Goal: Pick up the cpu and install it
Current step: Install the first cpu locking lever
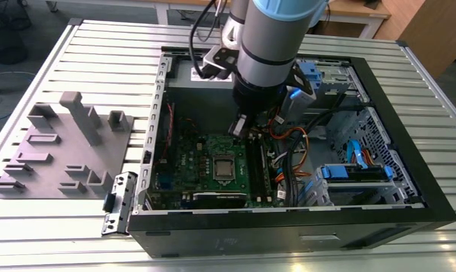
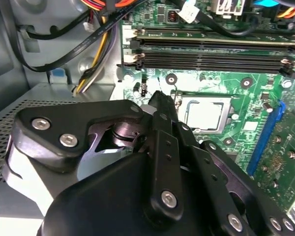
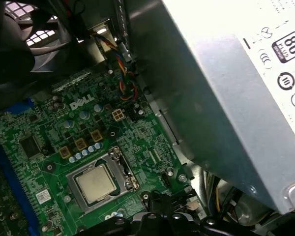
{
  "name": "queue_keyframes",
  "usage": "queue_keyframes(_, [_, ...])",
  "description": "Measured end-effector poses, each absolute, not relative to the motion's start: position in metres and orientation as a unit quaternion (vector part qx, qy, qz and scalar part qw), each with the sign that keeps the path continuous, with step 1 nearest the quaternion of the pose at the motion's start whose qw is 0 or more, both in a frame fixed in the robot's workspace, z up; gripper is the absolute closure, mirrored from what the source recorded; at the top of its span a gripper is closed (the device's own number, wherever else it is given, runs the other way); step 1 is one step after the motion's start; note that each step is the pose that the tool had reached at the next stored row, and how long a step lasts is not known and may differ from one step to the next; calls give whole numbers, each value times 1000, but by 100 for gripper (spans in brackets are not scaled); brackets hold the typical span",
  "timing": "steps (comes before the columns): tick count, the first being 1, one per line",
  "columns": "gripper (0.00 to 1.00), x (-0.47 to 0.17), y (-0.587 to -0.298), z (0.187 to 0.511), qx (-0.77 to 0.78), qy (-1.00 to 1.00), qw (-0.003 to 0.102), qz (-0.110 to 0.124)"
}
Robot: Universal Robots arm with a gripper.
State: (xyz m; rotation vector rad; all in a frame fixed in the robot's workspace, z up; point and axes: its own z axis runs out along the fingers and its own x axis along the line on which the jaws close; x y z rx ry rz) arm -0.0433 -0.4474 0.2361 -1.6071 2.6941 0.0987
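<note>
one cpu (image 3: pixel 94 183) sits in the motherboard (image 3: pixel 54 147) socket inside the case (image 1: pixel 288 226).

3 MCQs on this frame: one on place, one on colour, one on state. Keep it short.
1. Where is the cpu?
A. on the grey tray
B. in the socket on the motherboard
C. between the fingers

2. What colour is the tray beside the case, at the exterior view's left?
A. grey
B. orange
C. blue

3. What is the gripper doing?
A. carrying the cpu
B. resting on the tray
C. hanging inside the case above the board, carrying nothing

Answers:
1 B: both wrist views show the chip lying flat in the socket.
2 A: plain grey with upright blocks.
3 C: its tips sit beside the socket with nothing between them.
</note>
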Motion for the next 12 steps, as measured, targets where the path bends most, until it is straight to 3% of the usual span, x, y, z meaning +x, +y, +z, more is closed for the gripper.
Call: queue_keyframes(12, [89, -44, -453, 235, -516, 856, -7, 17])
